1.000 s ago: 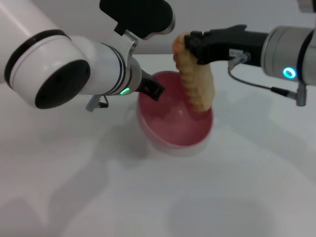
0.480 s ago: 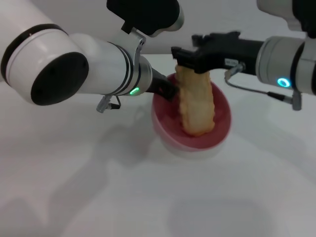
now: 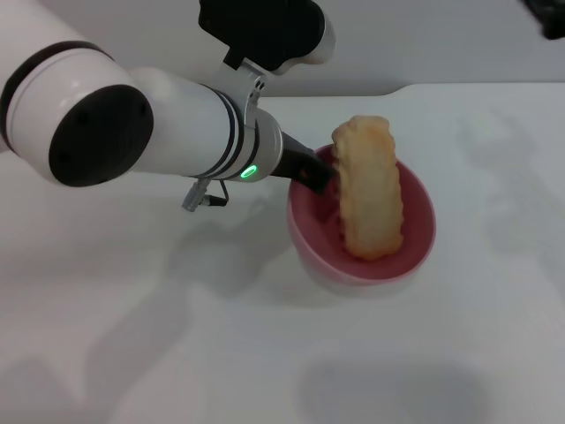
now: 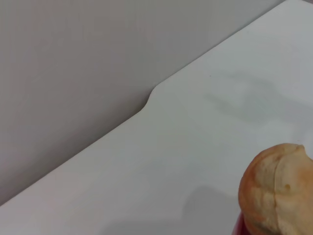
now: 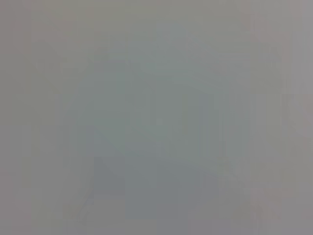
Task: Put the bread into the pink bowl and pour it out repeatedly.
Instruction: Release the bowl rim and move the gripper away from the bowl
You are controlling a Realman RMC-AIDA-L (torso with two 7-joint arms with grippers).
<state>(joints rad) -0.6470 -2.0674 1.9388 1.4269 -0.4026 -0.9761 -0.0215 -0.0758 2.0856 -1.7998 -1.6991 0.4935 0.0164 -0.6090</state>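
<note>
Here the pink bowl (image 3: 362, 256) sits on the white surface (image 3: 177, 336) with the bread (image 3: 369, 187) standing steeply inside it, upper end leaning over the far rim. The left end effector (image 3: 311, 174) is clamped on the bowl's left rim.

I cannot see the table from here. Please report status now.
Left gripper shut on pink bowl rim. Right gripper almost out of view. Bread stands in bowl, leaning on far rim, top end above it. Nothing in the way.
</note>
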